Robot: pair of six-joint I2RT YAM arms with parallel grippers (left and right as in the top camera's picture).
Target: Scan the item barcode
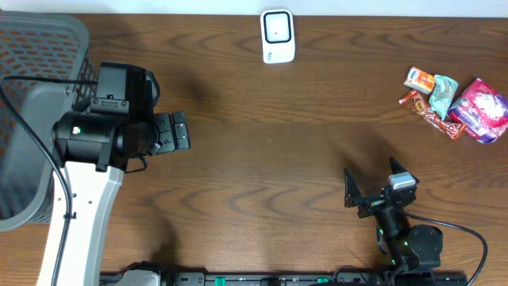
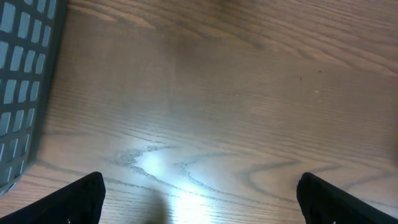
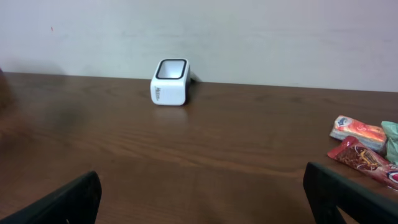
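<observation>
Task not started. Both grippers are empty with jaws wide apart: left gripper [image 1: 181, 131] near the desk [image 1: 270, 159] left edge by the basket [image 1: 32, 48], right gripper [image 1: 371, 181] at the near edge. Snack packets [image 1: 452, 102] lie untouched at the far right corner, scanner [image 1: 278, 36] mid far edge. Pick and scan both remain.
</observation>
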